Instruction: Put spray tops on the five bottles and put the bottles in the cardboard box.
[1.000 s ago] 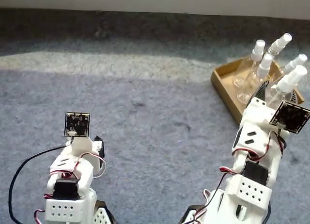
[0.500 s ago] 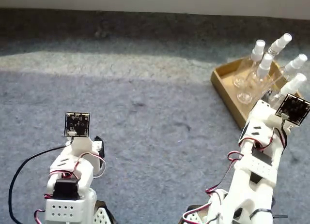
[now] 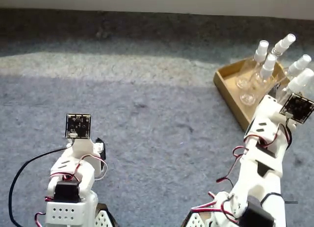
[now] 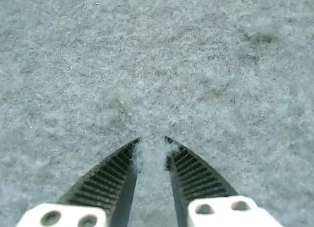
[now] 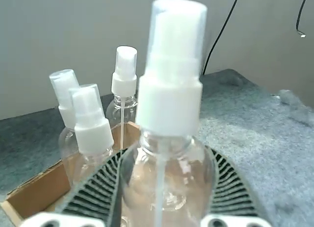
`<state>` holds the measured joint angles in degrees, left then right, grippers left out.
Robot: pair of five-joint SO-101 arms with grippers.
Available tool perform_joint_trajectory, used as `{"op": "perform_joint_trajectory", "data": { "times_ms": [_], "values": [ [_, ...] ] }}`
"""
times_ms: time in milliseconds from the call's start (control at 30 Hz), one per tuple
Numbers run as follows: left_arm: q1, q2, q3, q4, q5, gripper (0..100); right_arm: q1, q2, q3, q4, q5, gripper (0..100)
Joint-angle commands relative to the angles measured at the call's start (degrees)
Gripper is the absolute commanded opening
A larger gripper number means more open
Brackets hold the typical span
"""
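Right end effector (image 5: 164, 188) clamped fifth spray bottle (image 5: 169, 114) by cardboard box (image 3: 226, 89) at 2 o'clock, beside four capped bottles (image 3: 268, 68). Best: lower upright into free gap, then release. Left end effector (image 4: 151, 156) hung slightly parted, empty, over desk (image 4: 147, 65).

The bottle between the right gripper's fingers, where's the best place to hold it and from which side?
Grip the bottle by its round body below the shoulder, from the side, as the right gripper has it. It stands upright, and its white spray top is narrower and might pull loose.
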<state>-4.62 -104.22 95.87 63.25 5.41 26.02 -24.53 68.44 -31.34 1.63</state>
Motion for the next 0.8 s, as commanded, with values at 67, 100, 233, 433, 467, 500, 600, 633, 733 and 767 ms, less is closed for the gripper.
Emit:
{"op": "perform_joint_trajectory", "data": {
  "times_ms": [67,100,233,433,467,500,600,633,733,767],
  "values": [
    [-0.4,-0.7,1.1,0.0,-0.4,4,0.4,5.1,-8.5,-1.8,-0.4,12.8],
    [-0.4,-0.7,1.1,0.0,-0.4,4,0.3,6.5,-9.5,-1.8,-0.4,12.8],
    [-0.4,-0.6,1.1,0.0,-0.4,4,0.2,11.6,-12.5,-2.1,-0.4,12.8],
    [-0.4,-0.6,1.1,0.0,-0.4,4,0.2,16.7,-16.3,-2.2,-7.0,12.8],
    [-0.4,-0.6,1.1,0.0,-0.4,4,0.2,17.4,-16.7,-2.2,-8.1,12.8],
    [-0.4,-0.6,1.1,0.0,-0.4,4,0.2,17.9,-16.9,-2.2,-8.5,12.8],
    [-0.4,-0.6,1.1,0.0,-0.4,4,0.1,19.4,-17.2,-2.2,-8.4,12.8],
    [-0.4,-0.6,1.1,0.0,-0.4,4,0.1,19.7,-17.2,-2.2,-8.4,12.8],
    [-0.4,-0.6,1.1,0.0,-0.4,4,0.1,20.6,-17.2,-2.2,-8.4,12.8],
    [-0.4,-0.6,1.1,0.1,-0.4,4,0.1,20.8,-17.2,-2.2,-8.4,12.8]
  ]
}}
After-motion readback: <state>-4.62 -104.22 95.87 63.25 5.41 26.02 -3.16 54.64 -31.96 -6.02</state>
